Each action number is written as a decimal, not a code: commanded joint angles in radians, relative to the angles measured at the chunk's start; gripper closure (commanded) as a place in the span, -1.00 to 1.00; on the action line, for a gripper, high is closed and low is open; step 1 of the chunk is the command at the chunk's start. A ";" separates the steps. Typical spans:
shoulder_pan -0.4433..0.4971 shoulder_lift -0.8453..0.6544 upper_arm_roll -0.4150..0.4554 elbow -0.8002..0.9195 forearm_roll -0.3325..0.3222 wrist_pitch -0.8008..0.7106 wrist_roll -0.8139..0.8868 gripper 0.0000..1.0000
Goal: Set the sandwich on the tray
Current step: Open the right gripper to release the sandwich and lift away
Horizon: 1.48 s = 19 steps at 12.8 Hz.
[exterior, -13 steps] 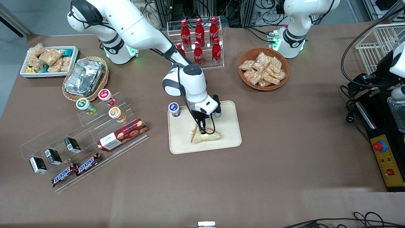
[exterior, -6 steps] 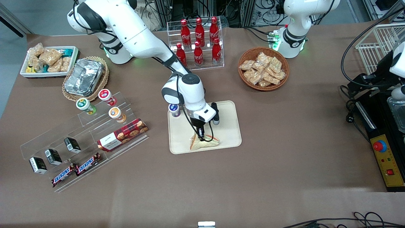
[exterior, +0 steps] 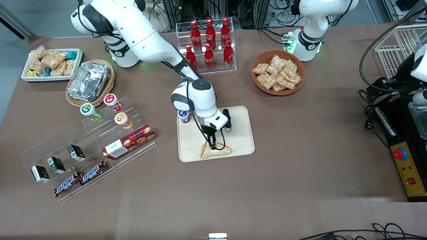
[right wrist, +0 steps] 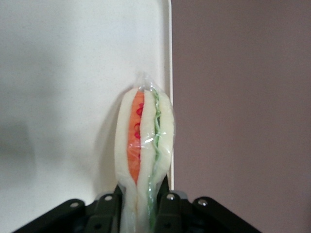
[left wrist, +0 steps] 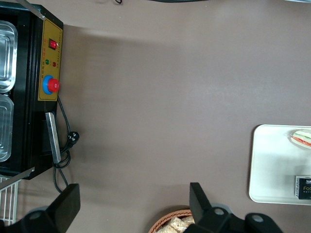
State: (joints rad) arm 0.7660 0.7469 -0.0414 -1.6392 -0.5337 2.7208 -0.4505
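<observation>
Since half a second ago the gripper (exterior: 212, 144) has barely shifted; over the last full second it came down and toward the front camera with the sandwich (exterior: 216, 151), which now sits at the tray's (exterior: 240, 133) edge nearest that camera. Fingers are opening to let go of the sandwich: the right wrist view shows the two black fingers (right wrist: 108, 206) at both bread faces of the sandwich (right wrist: 144, 150), seen edge-on with orange-red and green layers showing. Whether its lower edge touches the tray (right wrist: 73, 73) cannot be told from any view. From the front, the wrist housing covers the upper part of the wedge and part of the small purple-lidded cup (exterior: 183, 115) at the tray's corner. The left wrist view catches only one end of the tray (left wrist: 272, 165) and a sliver of the sandwich (left wrist: 302, 138), cut off at the frame edge.
</observation>
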 commanded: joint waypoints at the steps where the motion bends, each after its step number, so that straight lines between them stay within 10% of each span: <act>1: -0.010 0.019 0.003 0.027 -0.019 0.019 0.012 -1.00; 6: -0.022 -0.056 0.017 0.009 0.043 -0.004 0.012 -1.00; 14: -0.004 -0.391 0.043 -0.030 0.409 -0.534 0.038 -1.00; 19: -0.042 -0.590 0.025 -0.025 0.414 -0.893 0.469 -1.00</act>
State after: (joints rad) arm 0.7521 0.2410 -0.0059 -1.6269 -0.1445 1.9070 -0.0677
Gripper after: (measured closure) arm 0.000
